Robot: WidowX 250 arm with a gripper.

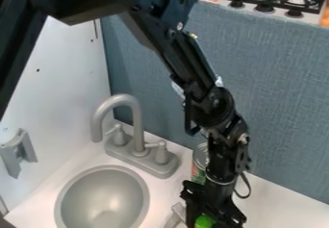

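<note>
My gripper [208,217] hangs low at the bottom edge of the camera view, right of the sink, pointing down at the white counter. A bright green object [204,221] shows at its lower end, partly covered by the gripper; whether it is held cannot be told. Just behind the gripper's wrist stands a can [200,160] with a silver top and a green and red label, partly hidden by the arm. A grey piece [175,217], like a handle, lies close to the left of the gripper.
The round grey sink basin [103,200] lies at lower left, with a grey faucet [137,126] and its two knobs behind it. A blue-grey wall rises behind the counter [276,198], and a white panel stands at left. A stove [276,1] is at upper right.
</note>
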